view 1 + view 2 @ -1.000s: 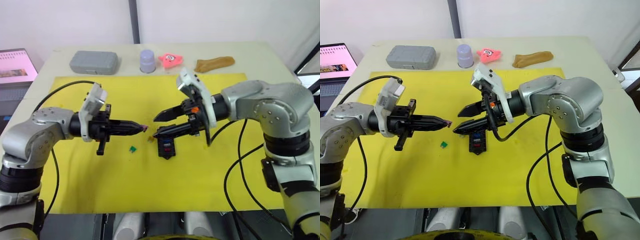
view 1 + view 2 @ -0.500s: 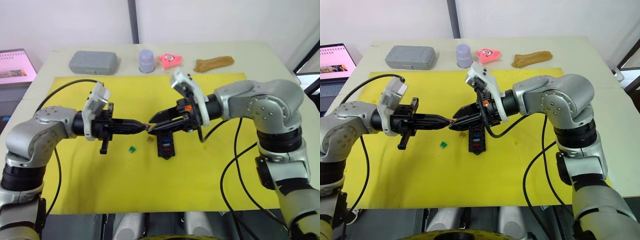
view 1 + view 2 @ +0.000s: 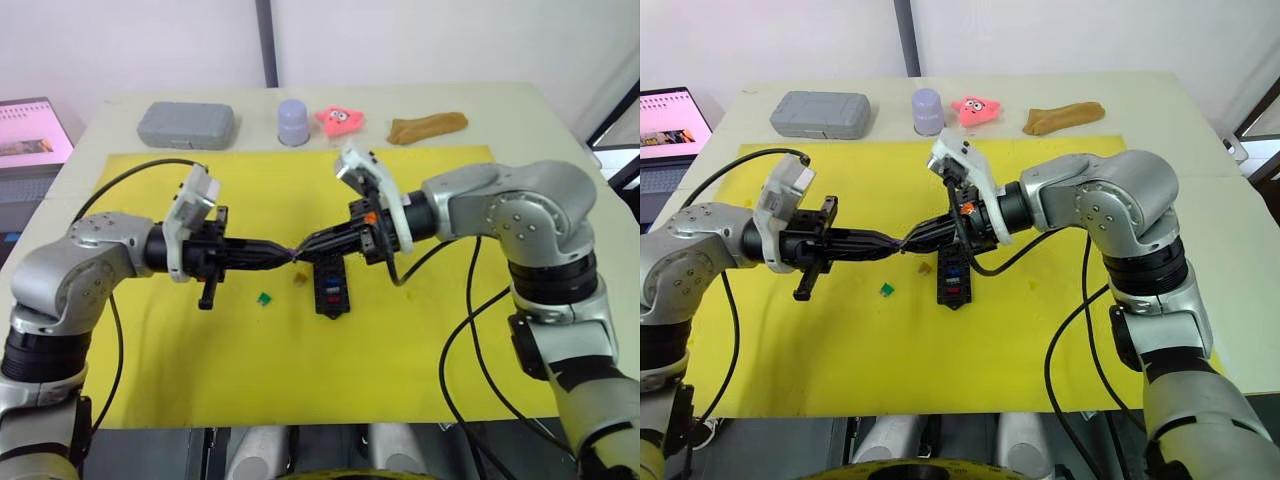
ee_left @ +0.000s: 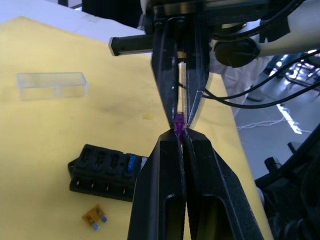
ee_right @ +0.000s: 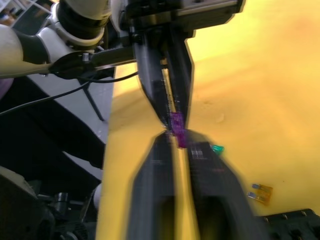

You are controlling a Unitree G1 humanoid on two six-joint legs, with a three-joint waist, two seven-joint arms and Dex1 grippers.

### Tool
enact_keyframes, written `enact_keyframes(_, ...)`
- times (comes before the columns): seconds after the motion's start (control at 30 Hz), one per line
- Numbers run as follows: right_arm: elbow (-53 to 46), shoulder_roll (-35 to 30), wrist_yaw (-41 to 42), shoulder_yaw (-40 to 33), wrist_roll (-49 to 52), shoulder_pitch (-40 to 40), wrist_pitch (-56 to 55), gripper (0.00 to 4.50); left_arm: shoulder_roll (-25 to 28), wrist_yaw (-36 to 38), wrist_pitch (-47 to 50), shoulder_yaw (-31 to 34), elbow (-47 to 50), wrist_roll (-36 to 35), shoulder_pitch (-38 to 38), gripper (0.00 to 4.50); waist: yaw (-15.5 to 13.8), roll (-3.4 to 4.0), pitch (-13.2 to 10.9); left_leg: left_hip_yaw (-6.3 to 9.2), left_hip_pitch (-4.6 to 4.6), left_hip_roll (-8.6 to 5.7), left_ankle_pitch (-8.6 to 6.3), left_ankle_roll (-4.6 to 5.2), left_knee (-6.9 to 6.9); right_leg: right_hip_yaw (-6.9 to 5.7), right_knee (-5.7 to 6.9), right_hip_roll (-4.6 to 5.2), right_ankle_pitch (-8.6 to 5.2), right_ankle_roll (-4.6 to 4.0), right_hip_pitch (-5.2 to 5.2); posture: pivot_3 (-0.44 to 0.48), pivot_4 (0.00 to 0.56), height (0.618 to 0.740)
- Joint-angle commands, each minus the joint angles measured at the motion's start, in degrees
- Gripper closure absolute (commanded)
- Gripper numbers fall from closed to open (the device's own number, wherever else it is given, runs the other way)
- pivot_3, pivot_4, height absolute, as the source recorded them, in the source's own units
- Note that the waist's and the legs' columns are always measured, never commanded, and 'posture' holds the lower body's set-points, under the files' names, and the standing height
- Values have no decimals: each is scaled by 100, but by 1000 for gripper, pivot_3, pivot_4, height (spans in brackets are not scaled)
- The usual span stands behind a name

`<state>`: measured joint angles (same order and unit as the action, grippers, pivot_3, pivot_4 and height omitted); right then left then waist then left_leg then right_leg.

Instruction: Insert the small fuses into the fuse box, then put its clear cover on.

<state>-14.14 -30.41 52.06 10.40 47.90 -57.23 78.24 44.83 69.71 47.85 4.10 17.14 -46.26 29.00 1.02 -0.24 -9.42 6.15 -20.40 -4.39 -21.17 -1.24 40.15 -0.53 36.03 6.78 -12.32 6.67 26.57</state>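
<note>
A small purple fuse [image 4: 179, 121] hangs above the yellow mat, held from one side. My left gripper [image 3: 285, 253] is shut on one end of it. My right gripper [image 3: 304, 250] meets it tip to tip and is closing around the other end of the purple fuse [image 5: 176, 129]. Just below the right fingers the black fuse box [image 3: 331, 285] lies on the mat with a red and a blue fuse in its slots. An orange fuse [image 3: 299, 279] and a green fuse [image 3: 265, 298] lie loose beside it. The clear cover [image 4: 52, 85] rests on the mat further off.
At the table's far edge stand a grey case [image 3: 186, 124], a lilac cup [image 3: 293, 121], a pink toy [image 3: 341, 119] and a brown cloth-like thing [image 3: 428, 127]. A laptop [image 3: 30, 130] sits at the far left. The yellow mat [image 3: 300, 370] spreads toward the table's near edge.
My right gripper has moved left to the left gripper's tips and gone from wide open to nearly shut around the purple fuse. The left arm has edged slightly right.
</note>
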Motion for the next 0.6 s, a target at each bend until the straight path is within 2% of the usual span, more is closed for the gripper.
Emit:
enact_keyframes(0.03,-126,65,50,-38,100,-189,-111,4429,42,-49,-119,79,129,-47,75,4500,1,0,0,0,0,0,0,0,0,0,0,0,0,0,0,0,150,740)
enact_keyframes(0.2,-179,-11,80,25,28,-225,-179,4429,115,-77,-95,-15,118,70,96,4500,1,0,0,0,0,0,0,0,0,0,0,0,0,0,0,0,150,740)
enact_keyframes(0.3,-422,-551,338,556,-528,-235,-726,4500,329,-5,-560,-545,98,828,8,3552,-7,0,0,-1,0,0,0,0,0,0,-1,0,0,0,0,0,150,740)
enact_keyframes(0.43,-505,-1335,809,1573,-1682,-88,-1945,4500,244,75,-1497,-1105,-61,1641,-225,1570,-19,0,0,-4,-1,-5,0,0,-1,-1,-6,0,0,0,-2,0,150,740)
enact_keyframes(0.53,-311,-1475,1067,1898,-2160,-31,-2523,4500,-18,-1,-2173,-1458,-403,2184,-268,24,-20,0,0,-8,-1,-4,0,0,-1,-1,-4,0,0,0,-1,0,150,740)
enact_keyframes(0.6,-76,-1383,1120,2056,-2437,-23,-2752,4500,-340,-128,-2544,-1634,-761,2458,-204,24,-17,0,0,-10,-2,-2,0,0,-1,0,-4,-1,0,0,0,0,150,740)
